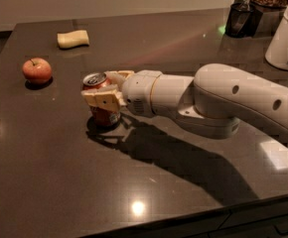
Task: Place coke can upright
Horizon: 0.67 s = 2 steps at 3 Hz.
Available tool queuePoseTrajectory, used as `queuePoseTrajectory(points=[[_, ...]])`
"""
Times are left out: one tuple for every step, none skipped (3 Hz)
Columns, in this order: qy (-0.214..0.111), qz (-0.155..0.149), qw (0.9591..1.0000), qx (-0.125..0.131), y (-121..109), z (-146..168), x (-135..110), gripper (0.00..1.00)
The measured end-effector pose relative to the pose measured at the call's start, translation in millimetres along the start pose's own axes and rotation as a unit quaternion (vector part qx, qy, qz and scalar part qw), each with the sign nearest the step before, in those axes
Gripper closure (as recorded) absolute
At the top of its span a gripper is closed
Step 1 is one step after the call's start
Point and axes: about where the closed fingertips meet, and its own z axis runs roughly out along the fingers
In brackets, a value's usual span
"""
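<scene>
Coke can stands upright on the dark table, grasped between the fingers of the gripper; a lopsided release or sideways drag might topple it.

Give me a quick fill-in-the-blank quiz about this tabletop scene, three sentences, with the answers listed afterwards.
1. The gripper has its fingers on either side of the coke can, which stands ____ on the table.
2. The round fruit nearer the picture's left edge than the can is an ____.
3. The sponge near the table's far edge is pale yellow, while the can's body is ____.

Missing words: upright; apple; red.
</scene>
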Motion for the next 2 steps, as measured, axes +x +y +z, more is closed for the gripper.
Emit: queuePoseTrajectory(points=[[0.004,-0.01,0.9999,-0.007,2.2,1.2,2.7,0.58],[0.002,-0.02,0.9997,-0.012,4.2,2.0,5.2,0.27]])
